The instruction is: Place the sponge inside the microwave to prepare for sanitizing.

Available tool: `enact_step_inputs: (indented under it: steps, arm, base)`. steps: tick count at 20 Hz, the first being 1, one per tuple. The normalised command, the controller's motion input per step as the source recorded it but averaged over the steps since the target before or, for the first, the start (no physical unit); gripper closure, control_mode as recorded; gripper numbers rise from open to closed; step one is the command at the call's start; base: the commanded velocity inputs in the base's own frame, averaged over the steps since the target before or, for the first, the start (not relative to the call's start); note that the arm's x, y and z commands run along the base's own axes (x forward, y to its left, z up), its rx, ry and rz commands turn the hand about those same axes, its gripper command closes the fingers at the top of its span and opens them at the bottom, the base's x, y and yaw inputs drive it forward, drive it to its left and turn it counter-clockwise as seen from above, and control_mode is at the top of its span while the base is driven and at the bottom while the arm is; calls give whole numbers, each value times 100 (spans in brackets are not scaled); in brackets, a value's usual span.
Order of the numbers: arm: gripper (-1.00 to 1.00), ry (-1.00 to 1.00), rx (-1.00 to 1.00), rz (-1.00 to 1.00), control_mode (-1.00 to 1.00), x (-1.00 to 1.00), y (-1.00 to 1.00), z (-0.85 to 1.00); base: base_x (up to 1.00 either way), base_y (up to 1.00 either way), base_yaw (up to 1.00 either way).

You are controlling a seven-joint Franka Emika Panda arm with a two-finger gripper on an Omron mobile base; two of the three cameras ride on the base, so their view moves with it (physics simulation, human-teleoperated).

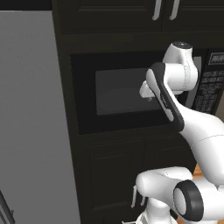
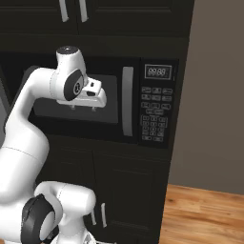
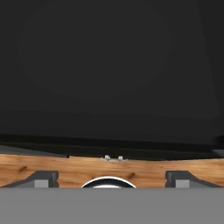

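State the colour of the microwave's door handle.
Light grey, a vertical bar against the black microwave; the handle shows best in the right base view.

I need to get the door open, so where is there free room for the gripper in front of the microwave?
The microwave door is shut. The open gripper hangs before its dark window. Free: the window left of the gripper, and the gap between the gripper and the grey handle. Crowded: right of the handle, where the keypad sits.

Microwave point(image 2: 128, 102) door shut, grey vertical handle point(image 2: 127, 101) beside the keypad point(image 2: 156, 114). I see my gripper point(image 2: 83, 108) pointing down before the dark door window, fingers apart, holding nothing. Dark cabinets point(image 2: 119, 190) below, wood floor point(image 2: 200, 214) at right.
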Motion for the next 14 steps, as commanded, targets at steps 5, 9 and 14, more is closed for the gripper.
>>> enact_step_inputs:
  steps: [5,9,14]
  arm:
    - [-100,0,0,0,100,0,0,0]
    - [-100,0,0,0,100,0,0,0]
    - [-100,0,0,0,100,0,0,0]
  base:
    - [-16,-11,0]
    - [-13,-35,-4]
    - [-22,-42,-4]
